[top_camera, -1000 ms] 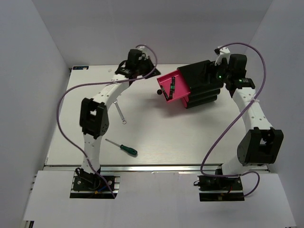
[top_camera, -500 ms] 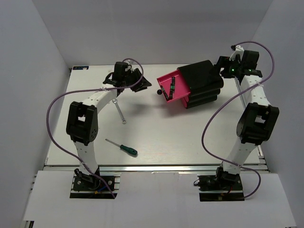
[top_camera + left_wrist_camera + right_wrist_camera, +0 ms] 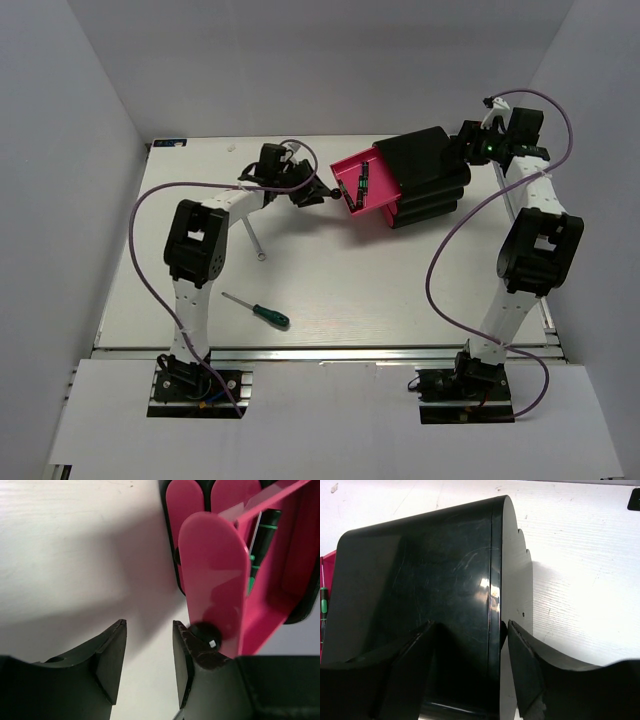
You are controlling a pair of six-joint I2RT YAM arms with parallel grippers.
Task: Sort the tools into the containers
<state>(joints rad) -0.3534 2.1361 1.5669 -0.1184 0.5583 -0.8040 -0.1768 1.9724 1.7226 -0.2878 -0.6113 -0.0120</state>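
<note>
- The green-handled screwdriver (image 3: 262, 313) lies on the table (image 3: 400, 290), closest to the arm bases. Nothing touches it.
- A bit farther back, the silver wrench (image 3: 254, 240) lies on the table beside the left arm.
- Past the wrench, the left fingers (image 3: 312, 194) are a little way open and hold nothing.
- The round black knob (image 3: 202, 631) of the open pink drawer (image 3: 372, 200) sits right against the outer side of one left finger. It is not in the gap between the two.
- The open pink drawer sticks out of the black cabinet (image 3: 425, 175), toward the left arm. Thin dark screwdrivers (image 3: 363, 180) lie inside it, one with green on its handle.
- Two more pink drawers (image 3: 185, 510) sit shut in the cabinet, below the open one.
- Farthest back, the right fingers (image 3: 465, 150) are spread open at the back of the cabinet. The cabinet's back edge is between them. I cannot tell if they press on it.
</note>
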